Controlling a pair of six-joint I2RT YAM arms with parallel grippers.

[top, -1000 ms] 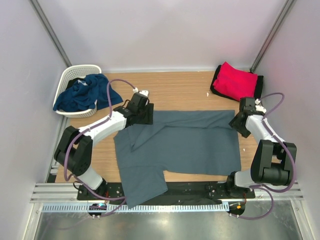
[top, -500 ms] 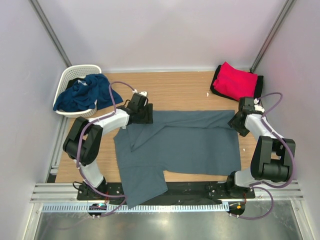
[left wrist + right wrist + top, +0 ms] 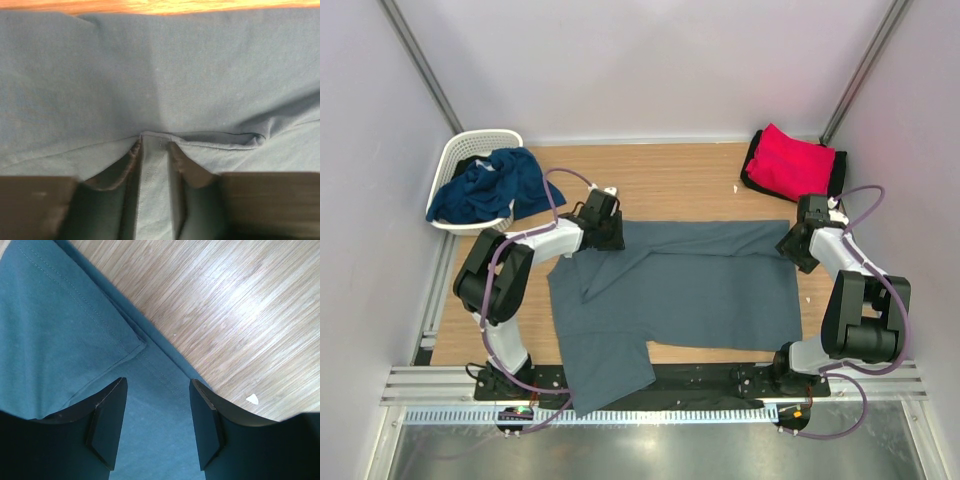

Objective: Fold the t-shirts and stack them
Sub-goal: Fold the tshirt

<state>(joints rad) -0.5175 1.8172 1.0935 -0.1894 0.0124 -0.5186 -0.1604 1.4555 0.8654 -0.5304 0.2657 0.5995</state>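
**Slate grey-blue t-shirt** [image 3: 700,285]: spread flat across the middle of the wooden table [image 3: 680,180], long side running left to right. Near-left portion draped over the near table edge. One flap folded inward at the left end, just beside the left gripper.

**Left gripper** [image 3: 607,230]: positioned at the far-left corner of the slate grey-blue t-shirt. Fingers [image 3: 132,170] drawn close together, pinching a narrow ridge of the cloth between them. Fabric puckered and creased toward the fingertips, with a strip of bare wood showing beyond the far hem.

**Right gripper** [image 3: 798,247]: positioned at the far-right corner of the slate grey-blue t-shirt. Fingers [image 3: 107,425] spread wide, with flat cloth and a stitched hem lying in the gap. Contact with the cloth not determinable. Upper cloth layer ending in a corner just ahead of the fingertips, over a lower layer running on to bare wood. Small white speck [image 3: 253,399] on the wood near the right-hand finger.

**Red t-shirt** [image 3: 792,163]: folded and stacked on a black t-shirt [image 3: 752,172] at the far-right corner of the table, near the right gripper.

**Navy blue t-shirt** [image 3: 485,188]: crumpled and draped over the rim of the white lattice basket [image 3: 470,143] at the far-left corner.
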